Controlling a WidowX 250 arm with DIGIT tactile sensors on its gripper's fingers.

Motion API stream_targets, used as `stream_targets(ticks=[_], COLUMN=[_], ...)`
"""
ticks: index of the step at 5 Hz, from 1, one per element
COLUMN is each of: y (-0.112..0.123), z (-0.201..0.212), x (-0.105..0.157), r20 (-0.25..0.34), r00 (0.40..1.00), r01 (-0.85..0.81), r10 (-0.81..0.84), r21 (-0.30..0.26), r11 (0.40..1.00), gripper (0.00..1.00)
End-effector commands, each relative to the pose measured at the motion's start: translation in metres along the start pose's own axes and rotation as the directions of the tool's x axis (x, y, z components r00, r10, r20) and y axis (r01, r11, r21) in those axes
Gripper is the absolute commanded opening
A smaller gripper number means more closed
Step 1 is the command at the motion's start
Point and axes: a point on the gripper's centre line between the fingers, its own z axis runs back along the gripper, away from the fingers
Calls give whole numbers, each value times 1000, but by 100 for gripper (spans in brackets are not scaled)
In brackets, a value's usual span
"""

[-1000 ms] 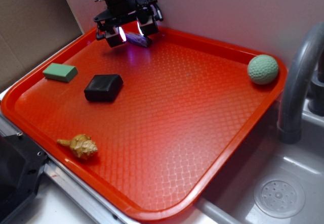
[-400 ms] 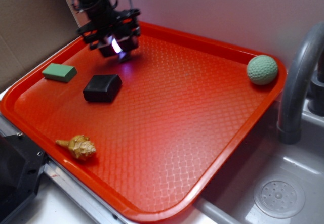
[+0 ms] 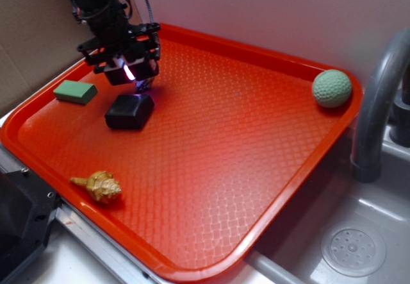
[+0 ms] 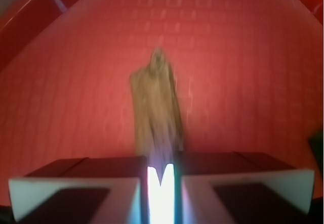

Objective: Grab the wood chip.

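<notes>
End effector (image 4: 161, 176) gripping wood chip (image 4: 156, 107)

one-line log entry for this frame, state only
phase: carrying | gripper: shut on wood chip | chip: held upright-ish between fingers, clear of red tray | position: above black block, near green block

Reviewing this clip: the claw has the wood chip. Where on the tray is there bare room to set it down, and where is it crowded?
The widest bare patch on the tray runs from the black block across to the green ball and down to the near rim. It is crowded at the left, where the claw shut on the wood chip, the green sponge and the seashell sit.
</notes>
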Motion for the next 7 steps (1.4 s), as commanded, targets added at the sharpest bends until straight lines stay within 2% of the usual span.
stream_targets(ticks=[1,2,3,4,5,7], y=[8,9,9,8,4,5], z=[45,52,50,48,36,13], x=[6,18,28,42,53,56], r20=[65,87,70,63,85,94], r00=[998,996,997,997,996,996], r01=[27,2,-15,-29,-29,-11], r10=[-22,5,20,34,32,9], r21=[-76,-79,-70,-70,-31,20], r11=[997,997,997,997,999,1000], gripper=[0,0,100,100,100,100])
